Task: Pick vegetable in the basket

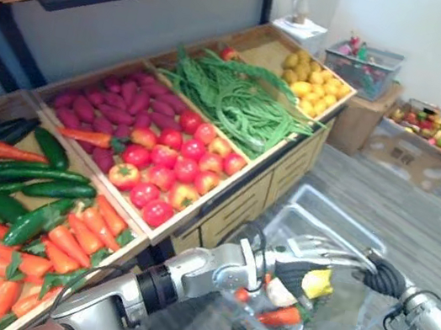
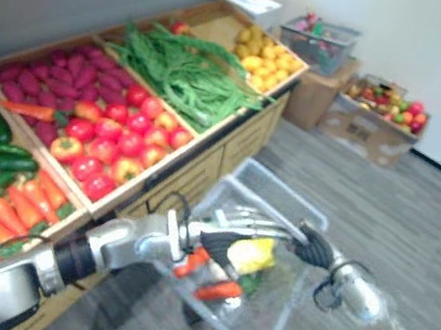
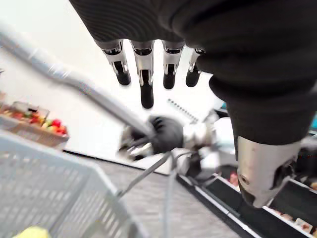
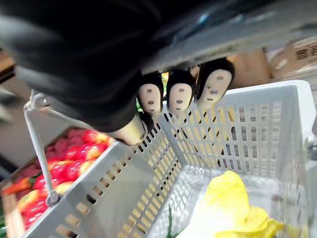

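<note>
Grips the handle (image 3: pixel 89 91) of the grey slotted basket (image 4: pixel 124 188) with the right hand (image 1: pixel 379 275), fingers (image 4: pixel 181 95) clenched round the bar, tips curled back over the rim. Holds the left hand (image 1: pixel 295 274) just above the basket's open top, its fingers (image 3: pixel 145 74) released and fairly straight, dark tips pointing sideways, grasping nothing.

Inside the basket, below that left hand: a yellow vegetable (image 4: pixel 230 203) with a pale end, lying on the bottom, and near it a carrot (image 1: pixel 280 316). Cannot tell whether the basket rests on the grey floor (image 1: pixel 433 220) or hangs clear of it.

To the robot's left of the basket, just beside it: a wooden stand (image 1: pixel 221 208) of sloping crates. Nearest, cucumbers (image 1: pixel 38 184) and heaped carrots (image 1: pixel 70 241). Next, tomatoes (image 1: pixel 173 165) beside purple tubers (image 1: pixel 121 96). Beyond those, green beans (image 1: pixel 232 99), then yellow fruit (image 1: pixel 312 83) at the far end.

Well apart, against the white wall: a cardboard box (image 1: pixel 414 156) of mixed fruit and a second basket (image 1: pixel 362 66) set on another box.
</note>
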Tool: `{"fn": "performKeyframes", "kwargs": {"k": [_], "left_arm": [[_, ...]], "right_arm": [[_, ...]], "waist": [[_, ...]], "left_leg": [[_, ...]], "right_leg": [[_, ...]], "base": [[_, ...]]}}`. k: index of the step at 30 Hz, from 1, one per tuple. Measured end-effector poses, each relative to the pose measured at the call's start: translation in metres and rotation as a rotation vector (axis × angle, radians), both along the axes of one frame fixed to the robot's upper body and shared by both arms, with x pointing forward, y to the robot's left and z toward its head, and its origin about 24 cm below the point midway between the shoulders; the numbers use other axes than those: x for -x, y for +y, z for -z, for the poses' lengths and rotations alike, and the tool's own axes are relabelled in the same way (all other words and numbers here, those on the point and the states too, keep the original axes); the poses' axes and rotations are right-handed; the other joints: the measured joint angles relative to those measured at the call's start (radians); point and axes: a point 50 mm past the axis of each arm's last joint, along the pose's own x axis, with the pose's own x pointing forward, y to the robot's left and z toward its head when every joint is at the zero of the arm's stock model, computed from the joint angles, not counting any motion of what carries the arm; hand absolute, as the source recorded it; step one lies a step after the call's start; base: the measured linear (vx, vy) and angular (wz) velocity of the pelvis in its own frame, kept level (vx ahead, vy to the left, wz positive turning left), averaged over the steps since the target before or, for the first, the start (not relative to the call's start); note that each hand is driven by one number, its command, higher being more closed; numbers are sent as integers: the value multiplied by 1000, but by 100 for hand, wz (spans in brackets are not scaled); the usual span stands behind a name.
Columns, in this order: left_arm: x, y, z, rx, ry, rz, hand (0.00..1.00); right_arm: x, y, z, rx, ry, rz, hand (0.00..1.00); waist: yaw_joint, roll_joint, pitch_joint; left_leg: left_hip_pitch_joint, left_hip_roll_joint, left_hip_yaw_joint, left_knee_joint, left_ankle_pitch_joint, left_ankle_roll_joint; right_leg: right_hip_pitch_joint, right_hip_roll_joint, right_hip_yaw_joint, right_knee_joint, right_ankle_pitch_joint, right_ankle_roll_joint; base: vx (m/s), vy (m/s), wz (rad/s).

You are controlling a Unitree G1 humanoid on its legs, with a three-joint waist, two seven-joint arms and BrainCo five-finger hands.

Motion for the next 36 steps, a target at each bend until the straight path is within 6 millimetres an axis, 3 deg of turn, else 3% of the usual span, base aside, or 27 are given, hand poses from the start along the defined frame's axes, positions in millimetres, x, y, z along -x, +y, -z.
{"fn": "performKeyframes", "kwargs": {"k": [4, 6, 12, 18, 22, 23, 25, 26, 28, 31, 36], "left_arm": [[19, -5, -20, 106, -17, 97, 0], [28, -4, -25, 145, -4, 125, 0], [39, 3, -39, 221, 16, 165, 0], [40, 28, -65, 383, -44, 88, 0], [26, 68, -68, 492, -64, -140, 0], [18, 90, -66, 534, -67, -281, 0], [11, 116, -62, 573, -66, -445, 0], [8, 144, -57, 639, -54, -617, 0], [6, 173, -48, 729, -29, -810, 0], [10, 207, -28, 784, 1, -1052, 0], [24, 275, 36, 708, 84, -1605, 0]], "right_arm": [[15, -24, 29, 6, 64, 215, 100], [29, -36, 47, -71, 95, 378, 100], [62, -53, 77, -227, 69, 749, 100], [122, -64, 124, -462, 108, 1210, 100], [163, -49, 160, -602, 217, 1458, 100], [181, -41, 172, -633, 282, 1540, 100], [200, -32, 183, -653, 354, 1618, 100], [215, -22, 192, -695, 398, 1705, 100], [227, -11, 200, -749, 431, 1803, 100], [240, 3, 206, -766, 493, 1866, 100], [234, 9, 209, -803, 484, 1882, 100]], "waist": [[16, -1, 1], [27, -4, 3], [54, -5, 4], [96, -5, 0], [115, -9, -13], [123, -17, -21], [130, -26, -35], [131, -33, -44], [137, -38, -46], [143, -60, -53], [147, -78, -63]], "left_leg": [[-32, 12, -53, 25, -5, 11], [-52, 21, -93, 35, -5, 13], [-104, 39, -208, 66, -4, 31], [-193, 28, -411, 68, 16, 63], [-257, 11, -547, 57, 45, 85], [-276, -9, -596, 32, 66, 94], [-295, -29, -642, 5, 88, 101], [-315, -50, -687, -22, 111, 108], [-329, -66, -730, -40, 129, 116], [-361, -84, -794, -41, 140, 123], [-364, -105, -850, -80, 159, 128]], "right_leg": [[0, -25, -45, -2, -1, 0], [3, -39, -78, -1, -4, -3], [24, -82, -183, -1, -14, -5], [63, -162, -365, -1, -48, 1], [92, -199, -482, -24, -56, -4], [102, -214, -524, -40, -55, -4], [104, -227, -561, -53, -53, -2], [107, -239, -598, -66, -51, -1], [119, -251, -640, -76, -51, 0], [131, -262, -692, -89, -51, 0], [155, -274, -745, -107, -52, -2]], "base": [[-39, -48, 40], [-47, -62, 43], [-62, -59, 62], [-46, -16, 94], [4, -15, 92], [24, -3, 81], [50, -13, 89], [68, -15, 87], [44, 5, 76], [22, 17, 61], [-15, -7, 29]]}}
